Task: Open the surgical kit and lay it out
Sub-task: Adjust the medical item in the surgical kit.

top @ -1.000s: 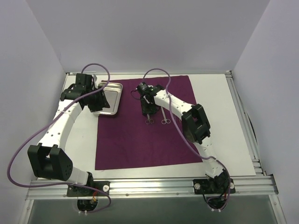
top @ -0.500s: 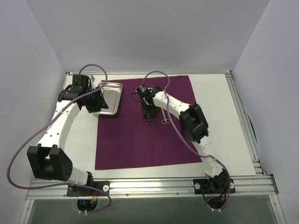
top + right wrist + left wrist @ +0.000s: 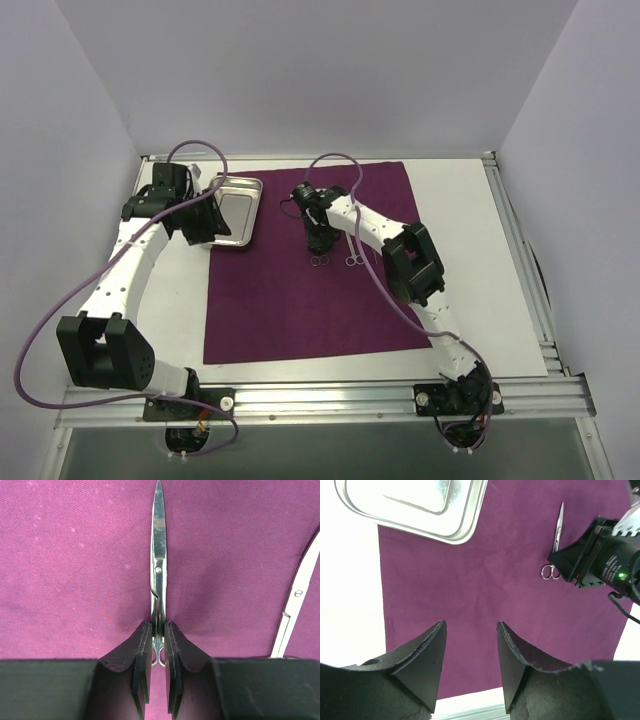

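While the left gripper (image 3: 471, 626) hangs open above the tray (image 3: 464, 531) near the far-left corner, the right gripper (image 3: 158, 626) pinches scissors (image 3: 158, 555) lying on the cloth (image 3: 75, 555).

White arms (image 3: 128, 268), black joints (image 3: 102, 350), purple cables (image 3: 335, 156)

Purple cloth (image 3: 300, 310), steel tray (image 3: 243, 203), scissors (image 3: 319, 262)

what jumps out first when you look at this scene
The dark purple cloth lies spread flat on the white table. In its far half the right gripper pinches silver scissors lying on it, with a second pair alongside. A shiny steel tray sits at its far left corner.
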Tool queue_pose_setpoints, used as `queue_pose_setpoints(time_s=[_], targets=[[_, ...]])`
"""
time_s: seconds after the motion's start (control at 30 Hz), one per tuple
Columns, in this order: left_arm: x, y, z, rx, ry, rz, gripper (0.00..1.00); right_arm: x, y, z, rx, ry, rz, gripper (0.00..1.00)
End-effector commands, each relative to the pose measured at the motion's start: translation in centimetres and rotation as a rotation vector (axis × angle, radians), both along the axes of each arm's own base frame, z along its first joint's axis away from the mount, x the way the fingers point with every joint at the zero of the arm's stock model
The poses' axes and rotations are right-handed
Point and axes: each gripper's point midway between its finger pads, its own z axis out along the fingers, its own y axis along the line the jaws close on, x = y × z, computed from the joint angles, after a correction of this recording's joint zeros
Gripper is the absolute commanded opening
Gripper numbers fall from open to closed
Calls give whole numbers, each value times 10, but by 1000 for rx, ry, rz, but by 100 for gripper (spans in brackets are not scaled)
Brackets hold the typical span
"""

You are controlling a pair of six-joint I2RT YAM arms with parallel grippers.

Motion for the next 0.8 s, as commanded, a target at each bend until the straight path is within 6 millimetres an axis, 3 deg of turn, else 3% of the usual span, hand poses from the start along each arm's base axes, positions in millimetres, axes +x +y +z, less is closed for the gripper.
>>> queue_pose_setpoints(time_s=[0.0,0.13,0.3,0.43,0.77], targets=[[2,0,12,-13,-55,-11,54,-8,3,-2,-19,29,3,0],[2,-1,10,-17,-48,-13,54,1,12,30,26,-24,2,0],[5,-3,9,-27,-45,-17,54,-1,18,58,75,-36,3,0],[7,-5,8,-32,-38,-22,54,-3,11,65,72,-44,-6,0],[8,-5,4,-38,-27,-22,54,-11,-30,53,-11,-22,-18,0]])
